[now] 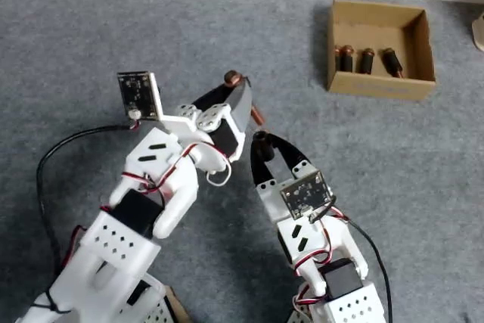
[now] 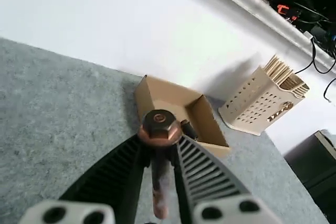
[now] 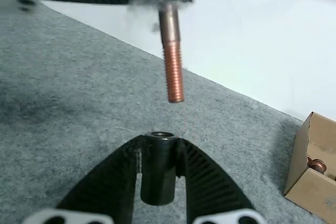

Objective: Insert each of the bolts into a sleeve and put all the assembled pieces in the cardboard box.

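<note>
My left gripper (image 1: pixel 240 100) is shut on a copper bolt (image 1: pixel 255 113), held above the grey table; its hex head (image 2: pixel 159 125) sits at the fingertips and its shank runs back between the fingers (image 2: pixel 199 163). Just below it, my right gripper (image 1: pixel 262 145) is shut on a black sleeve (image 3: pixel 158 167), held upright with its open end up. The bolt's threaded tip (image 3: pixel 175 90) hangs a short way above the sleeve's mouth, apart from it. The cardboard box (image 1: pixel 380 49) at the far right holds several assembled pieces (image 1: pixel 367 60).
Grey carpet-like cloth (image 1: pixel 378 156) covers the table. A perforated beige holder (image 2: pixel 262 103) with wooden sticks stands beyond the box by the white wall. Cables trail from both arms near the table's front.
</note>
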`<state>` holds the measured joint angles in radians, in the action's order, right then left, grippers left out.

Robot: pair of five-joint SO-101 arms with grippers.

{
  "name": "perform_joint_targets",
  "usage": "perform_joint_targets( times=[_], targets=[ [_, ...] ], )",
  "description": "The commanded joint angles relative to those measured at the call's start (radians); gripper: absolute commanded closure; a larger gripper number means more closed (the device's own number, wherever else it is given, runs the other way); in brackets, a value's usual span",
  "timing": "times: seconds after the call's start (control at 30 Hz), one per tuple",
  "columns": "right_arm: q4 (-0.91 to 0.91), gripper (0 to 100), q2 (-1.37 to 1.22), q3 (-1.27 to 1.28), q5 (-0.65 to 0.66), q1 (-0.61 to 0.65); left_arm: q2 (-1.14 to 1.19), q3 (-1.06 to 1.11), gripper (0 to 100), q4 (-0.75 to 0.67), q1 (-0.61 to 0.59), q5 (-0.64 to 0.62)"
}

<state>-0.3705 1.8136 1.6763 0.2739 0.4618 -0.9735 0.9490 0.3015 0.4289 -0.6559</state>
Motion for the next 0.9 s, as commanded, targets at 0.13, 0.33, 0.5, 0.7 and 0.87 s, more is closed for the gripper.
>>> perform_joint_targets(
  times=[0.13,0.33,0.5,0.7,0.87],
  targets=[
    [-0.002,99.2,0.015,0.116,0.0,0.001,-0.019,-0.027,99,0.018,0.022,0.003],
    [-0.001,99.2,0.016,0.116,0.0,0.001,0.031,-0.015,99,0.018,0.022,0.003],
    [-0.002,99.2,0.016,0.116,0.0,0.001,0.102,-0.015,99,0.017,0.022,0.003],
    [0.001,99.2,0.016,0.116,0.0,0.001,0.122,-0.007,99,0.017,0.024,0.003],
    [0.001,99.2,0.016,0.116,0.0,0.001,0.122,-0.002,99,0.017,0.062,0.003]
  ],
)
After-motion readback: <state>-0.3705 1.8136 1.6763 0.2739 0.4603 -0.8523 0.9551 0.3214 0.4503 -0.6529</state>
